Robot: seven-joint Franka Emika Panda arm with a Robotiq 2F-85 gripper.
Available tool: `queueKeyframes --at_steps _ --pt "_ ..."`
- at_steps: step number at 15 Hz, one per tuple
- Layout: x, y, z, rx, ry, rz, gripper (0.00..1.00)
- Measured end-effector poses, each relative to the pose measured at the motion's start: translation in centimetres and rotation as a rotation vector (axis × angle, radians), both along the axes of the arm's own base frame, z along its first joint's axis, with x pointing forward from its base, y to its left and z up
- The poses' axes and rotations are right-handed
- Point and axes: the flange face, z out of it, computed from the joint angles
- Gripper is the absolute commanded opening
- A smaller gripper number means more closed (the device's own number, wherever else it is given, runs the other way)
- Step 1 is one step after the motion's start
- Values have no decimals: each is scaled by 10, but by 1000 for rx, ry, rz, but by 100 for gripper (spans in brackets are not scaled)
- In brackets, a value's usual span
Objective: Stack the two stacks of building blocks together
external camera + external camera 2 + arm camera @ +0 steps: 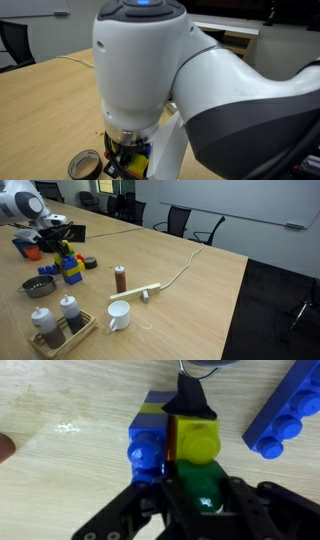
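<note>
In the wrist view my gripper (197, 502) is shut on a green studded brick (194, 478). The brick sits right against a stack of blue and yellow bricks (165, 438) on the wooden table, with a thin red strip between the two colours. In an exterior view the gripper (63, 252) hangs just over the blue and yellow stack (72, 272). In an exterior view the arm hides most of the scene, and only a bit of yellow and blue brick (138, 158) shows under the gripper (128, 150).
A long blue brick (285, 415) lies beside the stack. A dark tape roll (91, 263) (85, 163), a brown shaker bottle (120, 278), a metal bowl (38, 286), a white mug (118, 315), a tray of bottles (88, 328) and a white cable (175, 275) lie around.
</note>
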Motion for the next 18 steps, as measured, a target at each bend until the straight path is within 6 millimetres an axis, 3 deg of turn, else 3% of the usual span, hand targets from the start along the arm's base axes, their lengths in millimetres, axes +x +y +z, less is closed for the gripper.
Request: queueKeyframes --at_steps 11,12,13,14,18 --pt "10 -9 0 39 64 16 11" --pt "10 -9 0 40 66 21 25" --pt "9 -9 0 41 68 27 47" --pt "9 -8 0 41 70 34 62" --pt "-1 -1 -15 42 103 60 90"
